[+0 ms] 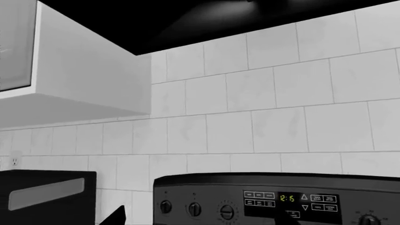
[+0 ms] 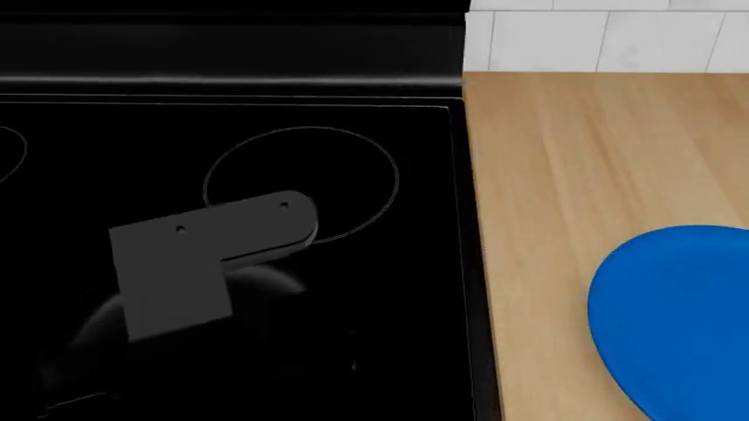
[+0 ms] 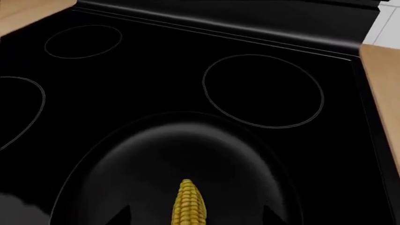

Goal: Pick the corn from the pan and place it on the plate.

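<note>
The corn [image 3: 188, 204] is a yellow cob lying in the black pan [image 3: 206, 145] on the stove top. My right gripper [image 3: 195, 218] is open just above the pan, one dark fingertip [image 3: 119, 217] on each side of the cob and apart from it. In the head view a grey part of my right arm [image 2: 175, 272] hangs over the pan [image 2: 275, 282] and hides the corn. The blue plate [image 2: 685, 320] lies on the wooden counter to the right of the stove. My left gripper [image 1: 196, 221] is raised facing the wall; both fingertips show at the bottom edge, apart from each other.
The black glass stove top [image 2: 351, 351] has thin burner rings [image 2: 302, 180]. The wooden counter [image 2: 562, 175] is right of it, with white wall tiles [image 2: 609, 35] behind. The left wrist view shows the stove's control panel [image 1: 293, 201], a cabinet [image 1: 75, 79] and a dark box [image 1: 44, 197].
</note>
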Available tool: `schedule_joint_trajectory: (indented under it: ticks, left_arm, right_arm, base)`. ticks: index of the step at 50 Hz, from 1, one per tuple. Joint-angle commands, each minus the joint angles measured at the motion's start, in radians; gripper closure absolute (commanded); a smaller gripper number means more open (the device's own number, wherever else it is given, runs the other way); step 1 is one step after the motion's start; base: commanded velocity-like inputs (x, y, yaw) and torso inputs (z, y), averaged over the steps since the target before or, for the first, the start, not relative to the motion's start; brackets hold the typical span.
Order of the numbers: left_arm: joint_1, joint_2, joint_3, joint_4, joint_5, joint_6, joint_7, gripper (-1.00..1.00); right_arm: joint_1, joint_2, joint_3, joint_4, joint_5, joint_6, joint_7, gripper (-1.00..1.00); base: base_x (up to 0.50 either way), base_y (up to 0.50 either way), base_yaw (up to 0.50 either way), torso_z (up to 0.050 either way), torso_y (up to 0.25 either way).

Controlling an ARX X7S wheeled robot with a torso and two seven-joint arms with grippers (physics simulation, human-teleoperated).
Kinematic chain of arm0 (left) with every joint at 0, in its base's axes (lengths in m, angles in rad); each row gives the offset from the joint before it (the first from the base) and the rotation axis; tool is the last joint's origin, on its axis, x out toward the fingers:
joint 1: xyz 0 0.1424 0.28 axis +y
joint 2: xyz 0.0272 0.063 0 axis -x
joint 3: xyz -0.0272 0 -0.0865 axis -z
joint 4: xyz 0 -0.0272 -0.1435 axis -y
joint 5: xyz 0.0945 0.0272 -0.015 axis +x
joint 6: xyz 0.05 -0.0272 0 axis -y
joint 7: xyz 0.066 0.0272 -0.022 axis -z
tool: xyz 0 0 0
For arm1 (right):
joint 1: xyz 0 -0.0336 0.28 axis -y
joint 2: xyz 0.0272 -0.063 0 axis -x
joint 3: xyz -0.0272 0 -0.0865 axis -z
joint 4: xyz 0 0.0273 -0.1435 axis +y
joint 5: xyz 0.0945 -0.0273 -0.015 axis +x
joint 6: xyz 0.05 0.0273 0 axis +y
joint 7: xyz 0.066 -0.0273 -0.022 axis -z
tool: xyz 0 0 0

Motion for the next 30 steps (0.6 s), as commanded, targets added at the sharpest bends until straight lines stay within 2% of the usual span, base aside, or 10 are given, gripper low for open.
schedule_joint_trajectory:
  ticks: [1, 30]
  left_arm:
    - [0.016, 0.023, -0.021, -0.065, 0.012, 0.048, 0.019, -1.00]
    - [0.033, 0.014, -0.009, -0.087, 0.012, 0.081, 0.012, -1.00]
  right_arm:
    - [0.011, -0.016, -0.047, 0.047, -0.004, -0.043, -0.040, -1.00]
    - [0.019, -0.023, -0.100, 0.128, 0.014, -0.055, -0.116, -1.00]
  base:
    - [0.00, 0.00, 0.00, 0.000, 0.000]
    - [0.00, 0.00, 0.00, 0.000, 0.000]
